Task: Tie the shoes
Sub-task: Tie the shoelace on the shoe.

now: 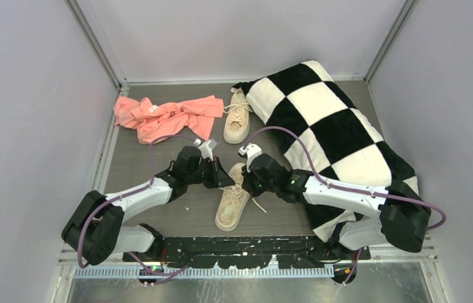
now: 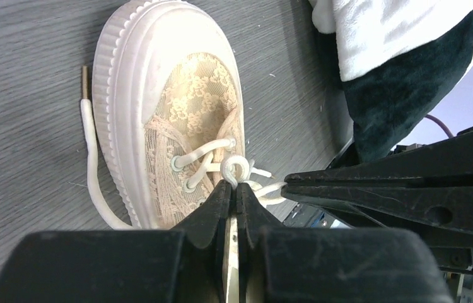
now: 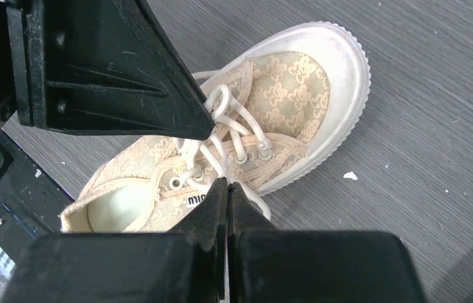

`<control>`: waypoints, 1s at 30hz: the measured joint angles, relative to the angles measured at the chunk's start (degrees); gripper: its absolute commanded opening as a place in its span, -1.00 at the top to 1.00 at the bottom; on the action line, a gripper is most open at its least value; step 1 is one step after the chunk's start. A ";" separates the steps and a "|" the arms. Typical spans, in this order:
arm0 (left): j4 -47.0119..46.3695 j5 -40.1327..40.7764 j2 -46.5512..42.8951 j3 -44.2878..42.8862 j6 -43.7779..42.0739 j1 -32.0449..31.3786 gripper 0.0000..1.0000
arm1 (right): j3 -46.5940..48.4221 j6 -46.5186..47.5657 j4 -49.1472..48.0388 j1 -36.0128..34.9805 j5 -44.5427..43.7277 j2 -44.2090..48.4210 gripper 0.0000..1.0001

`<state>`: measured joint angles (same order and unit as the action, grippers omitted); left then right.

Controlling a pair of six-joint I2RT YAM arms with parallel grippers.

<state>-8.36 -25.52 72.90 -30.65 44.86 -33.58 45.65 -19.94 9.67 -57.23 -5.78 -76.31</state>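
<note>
The near beige shoe lies between my two grippers, toe pointing away; it also shows in the left wrist view and the right wrist view. My left gripper is shut on a small loop of cream lace over the shoe's eyelets. My right gripper is shut on another strand of the same lace beside the tongue. The two grippers nearly touch tip to tip above the shoe. The second shoe stands farther back, its laces loose.
A black-and-white checkered pillow fills the right side, close to my right arm. A pink cloth lies at the back left. A loose lace end trails on the grey tabletop beside the near shoe's toe.
</note>
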 measured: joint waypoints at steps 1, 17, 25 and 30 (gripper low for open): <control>-0.92 0.00 0.02 0.63 0.52 0.02 0.71 | -0.22 -0.20 -0.17 0.00 0.15 0.00 0.99; -6.71 1.20 0.83 1.16 3.04 0.33 0.28 | -0.57 -1.01 -0.24 0.09 0.85 0.00 0.99; -6.10 0.79 5.22 -1.90 2.19 0.33 0.16 | -0.57 -1.03 -0.26 0.09 1.16 0.00 0.99; -5.57 -1.84 8.13 -5.40 0.66 0.33 0.18 | -0.57 -1.01 -0.26 0.09 1.42 -0.02 0.99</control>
<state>-13.93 -27.35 81.03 -36.05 45.52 -33.26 45.08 -20.95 9.41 -57.14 -4.36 -76.34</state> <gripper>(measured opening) 0.416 0.020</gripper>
